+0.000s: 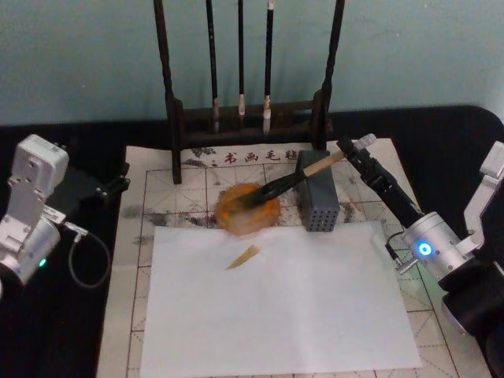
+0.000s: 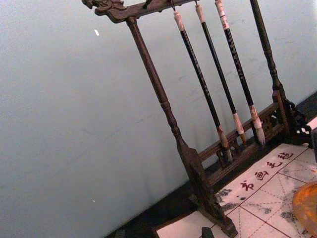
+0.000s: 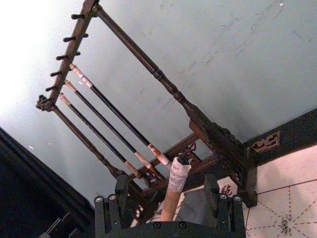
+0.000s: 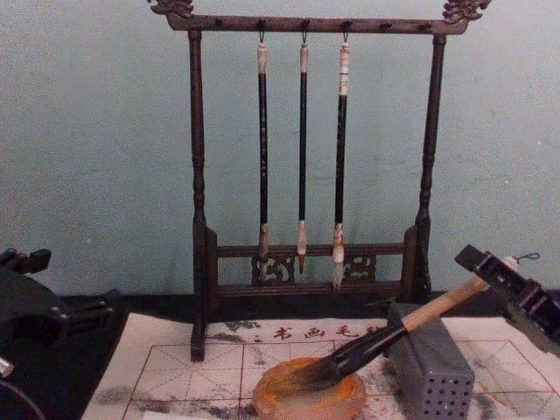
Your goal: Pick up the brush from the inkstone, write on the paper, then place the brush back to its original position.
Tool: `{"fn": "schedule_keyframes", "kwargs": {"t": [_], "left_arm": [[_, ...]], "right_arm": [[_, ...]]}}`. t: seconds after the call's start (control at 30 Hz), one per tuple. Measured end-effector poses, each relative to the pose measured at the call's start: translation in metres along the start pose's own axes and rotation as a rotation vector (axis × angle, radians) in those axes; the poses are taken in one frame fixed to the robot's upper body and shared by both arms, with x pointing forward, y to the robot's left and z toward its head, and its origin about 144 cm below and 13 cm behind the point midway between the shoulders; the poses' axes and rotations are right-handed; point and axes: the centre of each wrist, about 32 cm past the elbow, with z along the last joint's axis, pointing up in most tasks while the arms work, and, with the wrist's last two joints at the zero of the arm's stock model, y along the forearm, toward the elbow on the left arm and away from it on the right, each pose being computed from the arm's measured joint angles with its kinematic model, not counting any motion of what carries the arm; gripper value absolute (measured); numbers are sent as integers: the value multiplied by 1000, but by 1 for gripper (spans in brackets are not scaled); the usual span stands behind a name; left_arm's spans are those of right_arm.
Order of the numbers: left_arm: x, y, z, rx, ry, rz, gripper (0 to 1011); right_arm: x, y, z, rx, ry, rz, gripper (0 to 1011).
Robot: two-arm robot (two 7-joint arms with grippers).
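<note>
Black table [image 1: 441,150], dark top. 1 paper [image 1: 130,260] flat on it, off-white, red grid, grey ink smudges. Dark wooden rack [image 1: 250,126] upright at paper's far edge, left foot on paper. 1 thin cable [image 1: 108,256] looped just left of paper.

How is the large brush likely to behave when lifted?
The brush looks rigid: its wooden shaft should lift as one piece. Its inked bristles, lying in the inkstone, probably flex and drip. Round, propped on the perforated block, it could roll.
</note>
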Motion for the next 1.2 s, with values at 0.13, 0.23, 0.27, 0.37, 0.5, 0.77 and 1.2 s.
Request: {"fn": "schedule_keyframes", "kwargs": {"t": [0.13, 0.23, 0.27, 0.37, 0.5, 0.77, 1.2], "left_arm": [[0, 0, 0, 0, 0, 0, 1001], [0, 0, 0, 0, 0, 0, 1001], [0, 0, 0, 0, 0, 0, 1001], [0, 0, 0, 0, 0, 0, 1001], [0, 0, 0, 0, 0, 0, 1001], [0, 0, 0, 0, 0, 0, 1001], [0, 0, 0, 0, 0, 0, 1001]], "right_arm": [[-1, 1, -1, -1, 13, -5, 1000], [-2, 3, -2, 1, 49, -15, 1000], [-2, 3, -2, 2, 58, -17, 1000], [-4, 5, -2, 8, 99, -28, 1000], [-8, 7, -1, 19, 151, -45, 1000], [-13, 9, -1, 15, 194, -72, 1000], [-17, 10, -2, -31, 186, -99, 1000]]}}
